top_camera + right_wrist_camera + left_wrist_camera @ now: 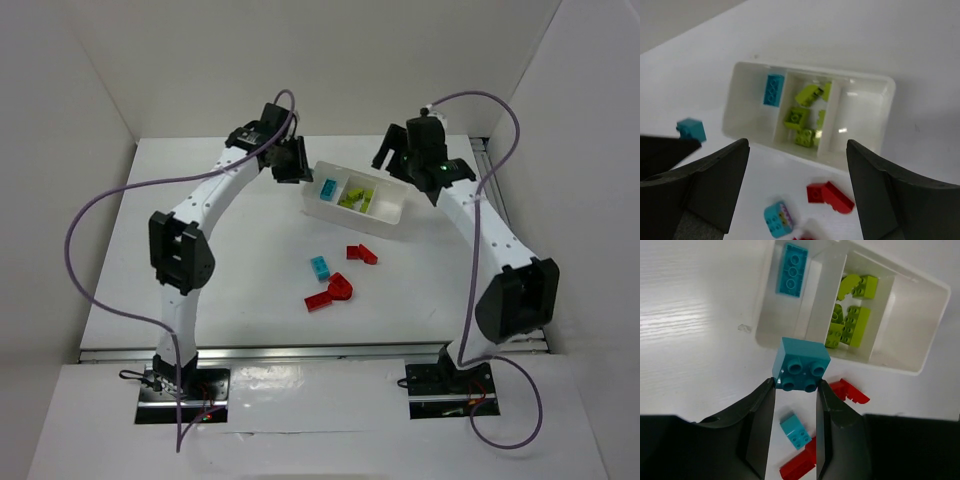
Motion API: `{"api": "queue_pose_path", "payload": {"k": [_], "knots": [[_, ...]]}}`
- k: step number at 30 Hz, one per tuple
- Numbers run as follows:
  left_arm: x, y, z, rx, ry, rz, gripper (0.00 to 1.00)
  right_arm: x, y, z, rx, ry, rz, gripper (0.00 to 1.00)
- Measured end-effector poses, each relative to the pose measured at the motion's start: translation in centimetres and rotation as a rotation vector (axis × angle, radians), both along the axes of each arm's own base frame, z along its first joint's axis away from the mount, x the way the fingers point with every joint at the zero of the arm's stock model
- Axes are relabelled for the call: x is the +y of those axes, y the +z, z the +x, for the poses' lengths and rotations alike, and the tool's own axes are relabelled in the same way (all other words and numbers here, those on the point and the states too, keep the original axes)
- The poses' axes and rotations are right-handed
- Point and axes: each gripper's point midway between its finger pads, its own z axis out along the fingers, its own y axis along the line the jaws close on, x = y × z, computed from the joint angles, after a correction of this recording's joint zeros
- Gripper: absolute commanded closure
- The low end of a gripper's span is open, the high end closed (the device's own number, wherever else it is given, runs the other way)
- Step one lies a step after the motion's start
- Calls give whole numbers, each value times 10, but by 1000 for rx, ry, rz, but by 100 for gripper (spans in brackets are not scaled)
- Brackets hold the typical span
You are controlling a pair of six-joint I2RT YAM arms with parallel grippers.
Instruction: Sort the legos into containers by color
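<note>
L gripper (796, 382) clamped on cyan brick (801, 362), pinched by its flat sides at the fingertips; tray (930, 340) just ahead. R gripper (797, 150) spread wide, empty. Brick prob. light, rigid, slick: grip flat sides, not studs.

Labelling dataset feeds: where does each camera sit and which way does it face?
Top external: above and behind the bases, looking down on the table; left arm and right arm show.
Left wrist: on the left arm, looking down at the tray; the left hand, shut on a cyan brick, shows.
Right wrist: on the right arm, looking down at the tray; the open right hand shows.
Shared: all see the green bricks.
</note>
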Motion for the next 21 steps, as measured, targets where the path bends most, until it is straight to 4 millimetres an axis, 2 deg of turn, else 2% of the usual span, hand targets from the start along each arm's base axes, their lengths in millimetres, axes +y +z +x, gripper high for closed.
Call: {"api": "queue_pose_path", "payload": {"k": [3, 6, 8, 9, 11, 12, 15, 18, 21], "knots": [[-25, -20, 20, 8, -42, -19, 90, -16, -18, -30, 46, -34, -44, 14], [-44, -45, 36, 22, -80, -28, 82, -24, -59, -61, 154, -32, -86, 14], [-53, -59, 41, 34, -100, -35, 61, -30, -85, -83, 229, -29, -112, 14], [-56, -64, 42, 39, -107, -40, 47, -32, -95, -95, 262, -27, -123, 14], [-60, -73, 41, 57, -121, -49, 30, -33, -105, -113, 302, -15, -139, 13], [-62, -73, 40, 59, -128, -53, 17, -31, -108, -121, 308, -2, -145, 13], [-68, -69, 38, 53, -150, -72, 7, -16, -114, -140, 316, 67, -170, 13], [-68, -58, 34, 40, -158, -80, 7, -4, -129, -154, 343, 141, -214, 22], [-62, -34, 23, 8, -171, -82, 9, 9, -156, -160, 407, 225, -279, 22]]}}
